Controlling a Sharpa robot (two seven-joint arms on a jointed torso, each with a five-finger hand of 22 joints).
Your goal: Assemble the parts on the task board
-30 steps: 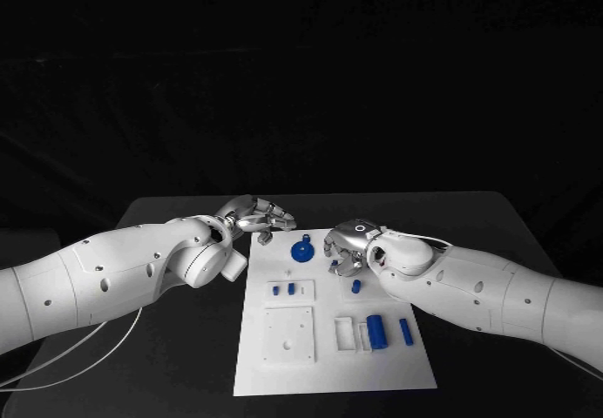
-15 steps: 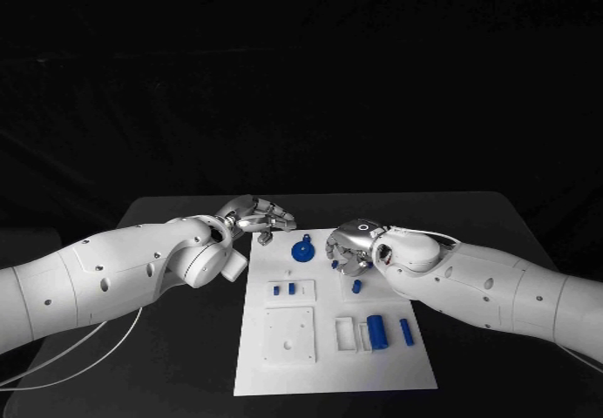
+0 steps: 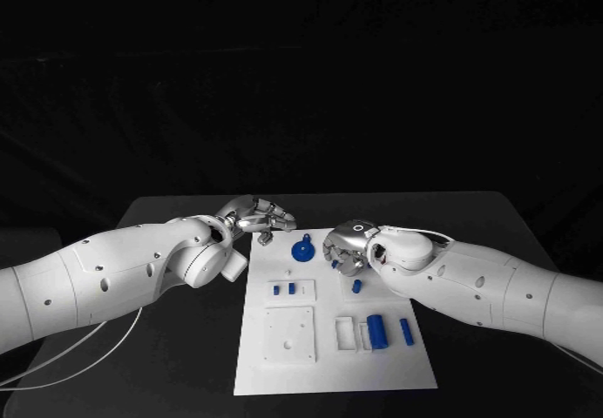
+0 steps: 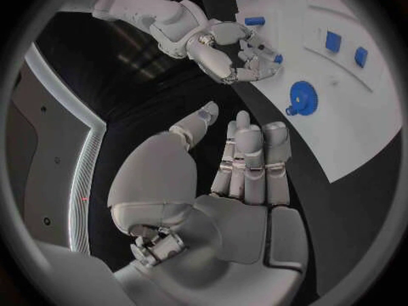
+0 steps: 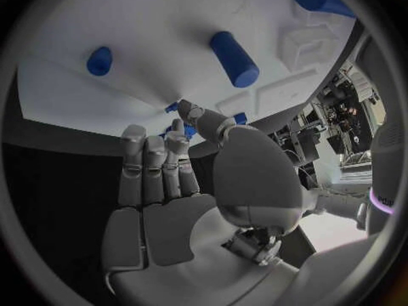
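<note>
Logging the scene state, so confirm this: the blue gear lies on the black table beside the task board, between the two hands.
Not quite. The blue gear lies on the white task board itself, near its far end, not on the black table. The head view shows it there, between the left hand and the right hand.

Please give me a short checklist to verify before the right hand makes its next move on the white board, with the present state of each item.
1. Right hand is over the task board: ok.
2. Right hand has a firm hold on a blue part: cannot tell; its fingertips meet at a small blue piece.
3. Left hand is off the board, at its far corner: ok.
4. Left hand holds nothing, fingers partly curled: ok.
5. Blue gear lies free on the board: ok.
</note>
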